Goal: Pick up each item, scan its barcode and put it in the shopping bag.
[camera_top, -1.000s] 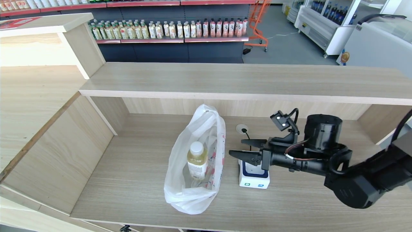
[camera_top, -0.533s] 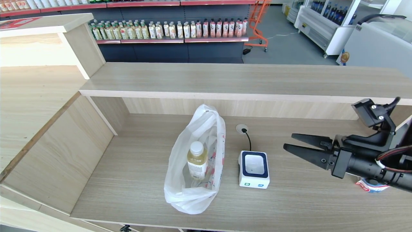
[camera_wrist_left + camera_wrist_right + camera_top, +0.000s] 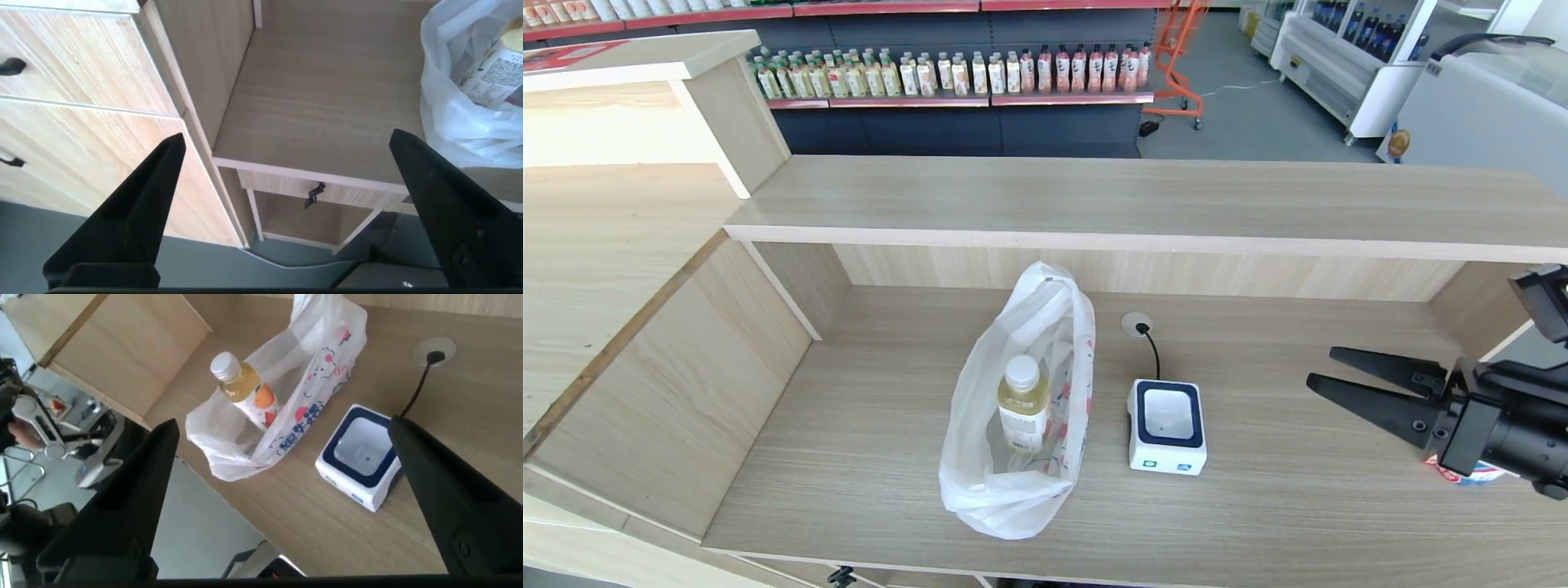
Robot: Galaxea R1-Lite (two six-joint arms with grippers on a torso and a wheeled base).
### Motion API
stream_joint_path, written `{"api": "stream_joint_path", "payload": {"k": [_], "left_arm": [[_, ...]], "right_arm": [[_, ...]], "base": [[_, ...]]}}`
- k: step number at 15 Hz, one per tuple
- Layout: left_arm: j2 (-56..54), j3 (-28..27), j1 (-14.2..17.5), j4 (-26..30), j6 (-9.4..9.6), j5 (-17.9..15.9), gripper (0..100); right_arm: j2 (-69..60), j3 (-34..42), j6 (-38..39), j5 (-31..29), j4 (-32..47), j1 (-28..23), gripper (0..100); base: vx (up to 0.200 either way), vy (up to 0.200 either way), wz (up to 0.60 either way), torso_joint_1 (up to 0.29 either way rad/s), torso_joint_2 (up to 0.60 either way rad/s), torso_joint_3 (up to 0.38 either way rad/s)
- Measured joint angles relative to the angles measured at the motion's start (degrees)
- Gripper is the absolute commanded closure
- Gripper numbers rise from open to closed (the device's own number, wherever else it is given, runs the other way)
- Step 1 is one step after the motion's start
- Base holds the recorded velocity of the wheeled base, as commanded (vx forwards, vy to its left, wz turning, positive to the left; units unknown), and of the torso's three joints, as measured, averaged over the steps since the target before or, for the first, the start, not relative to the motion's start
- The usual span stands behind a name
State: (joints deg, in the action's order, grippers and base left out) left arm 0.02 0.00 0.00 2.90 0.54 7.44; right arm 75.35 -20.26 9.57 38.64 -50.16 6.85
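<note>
The right gripper (image 3: pixel 1320 367) has drawn back from over the scanner (image 3: pixel 1167 425) to the counter's right end, well apart from it. The scanner's white body and dark-framed window are now uncovered. The gripper's two black fingers are spread apart and hold nothing.

The bottle (image 3: pixel 1023 404), with yellow drink and a white cap, stands upright inside the white shopping bag (image 3: pixel 980 474), just to the scanner's left. Its pale label carries print too small to read. The bag shows red and blue printing, also unreadable, and the scanner has small coloured marks on its near edge.

To the scanner's right, a red, white and blue packet (image 3: pixel 1462 472) lies mostly hidden under the right arm, so it cannot be identified. A black cable (image 3: pixel 1152 353) runs from the scanner's back to a round port (image 3: pixel 1136 323) behind it.

The left gripper (image 3: pixel 286 139) hangs off the counter's (image 3: pixel 1258 506) near edge, beyond the bag from the scanner, with its fingers wide apart and nothing between them.

Bare wood lies between the scanner and the right gripper. A raised ledge (image 3: pixel 1143 200) overhangs the space behind the scanner.
</note>
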Motion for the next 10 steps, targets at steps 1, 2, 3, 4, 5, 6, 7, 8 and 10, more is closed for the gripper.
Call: {"api": "stream_joint_path", "payload": {"k": [1,2,3,4,5,6,7,8,10], "left_arm": [[0.0,0.0,0.0,0.0,0.06,0.0,0],[0.0,0.0,0.0,0.0,0.01,0.0,0],[0.0,0.0,0.0,0.0,0.0,0.0,0],[0.0,0.0,0.0,0.0,0.0,0.0,0],[0.0,0.0,0.0,0.0,0.01,0.0,0],[0.0,0.0,0.0,0.0,0.01,0.0,0],[0.0,0.0,0.0,0.0,0.01,0.0,0],[0.0,0.0,0.0,0.0,0.01,0.0,0],[0.0,0.0,0.0,0.0,0.06,0.0,0]], "right_arm": [[-0.1,0.2,0.0,0.0,0.0,-0.7,0],[-0.2,0.5,0.0,0.0,0.0,-1.7,0],[-0.4,0.6,-0.1,0.0,0.0,-2.9,0],[-0.4,0.6,-0.1,0.0,0.1,-4.1,0],[-0.3,0.6,-0.1,0.0,0.0,-5.6,0],[0.0,0.3,-0.2,-0.1,0.0,-7.5,0],[0.5,0.0,-0.3,-0.5,0.1,-9.4,0],[1.2,-0.5,-0.4,-2.8,0.0,-11.2,0],[2.2,-1.5,0.0,-9.6,0.3,-13.1,0]], "base": [[-0.2,0.0,0.0,0.002,0.0,0.002],[0.0,0.0,0.0,0.0,0.0,0.0],[0.0,0.0,0.0,0.0,0.0,0.0],[0.0,0.0,0.0,0.0,0.0,0.0],[0.0,-0.2,0.0,-0.012,0.0,0.012],[0.0,-0.2,0.0,0.017,0.01,-0.002],[0.0,-0.2,0.0,0.007,0.0,0.002],[0.0,-0.2,0.0,0.007,0.0,0.007],[0.0,-0.2,0.0,0.01,0.0,0.002]]}}
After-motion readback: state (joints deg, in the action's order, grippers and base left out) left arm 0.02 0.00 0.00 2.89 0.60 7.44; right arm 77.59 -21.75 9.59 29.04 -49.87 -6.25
